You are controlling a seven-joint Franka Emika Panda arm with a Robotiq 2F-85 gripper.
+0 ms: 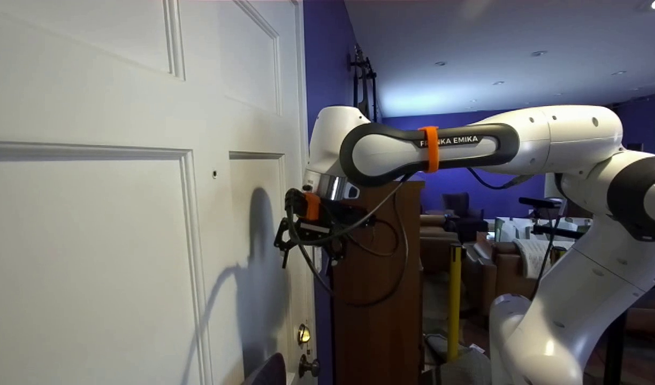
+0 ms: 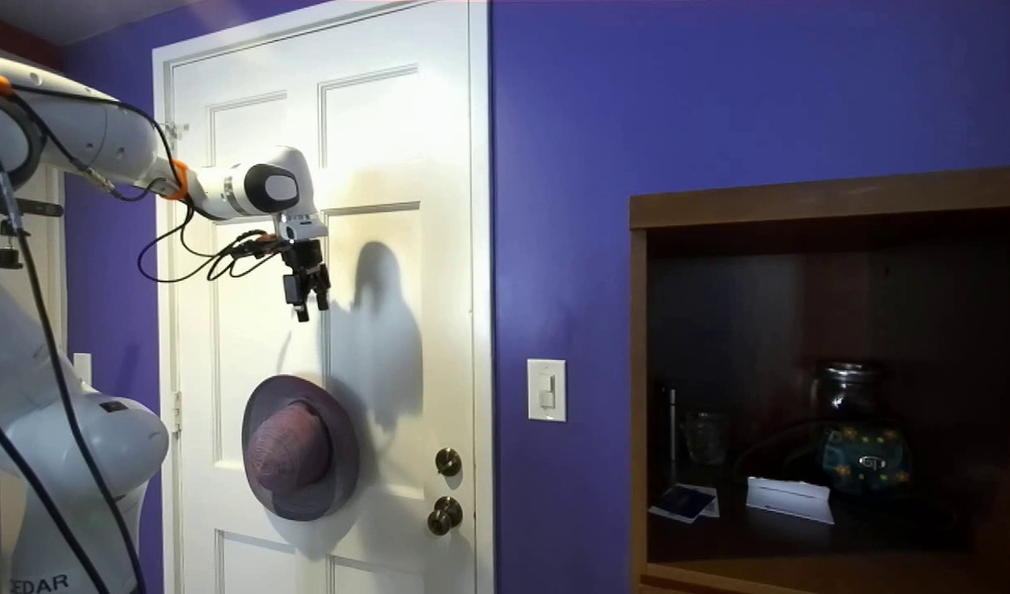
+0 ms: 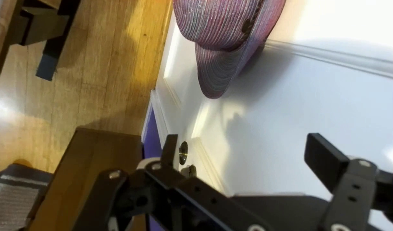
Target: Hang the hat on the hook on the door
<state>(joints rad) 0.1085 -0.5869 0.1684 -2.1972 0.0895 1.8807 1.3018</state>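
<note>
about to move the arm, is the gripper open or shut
Open: in the wrist view the gripper has its fingers wide apart, nothing held between them; the hat is lower down, apart from them.

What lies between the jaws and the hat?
No object: in an exterior view only white door, partly shadowed, shows between the open jaws and the hat. The wrist view shows no object between them either.

A wide-brimmed, pinkish-purple woven hat [image 2: 290,454] hangs against the large white painted door [image 2: 373,346], which is closed and has rectangular panels. The hat's crown points outward, its brim nearly upright, dark cord showing at the crown's base; what holds it is hidden. Higher up the door, a tiny dark dot [image 1: 215,174] is too small to identify as the hook.
</note>
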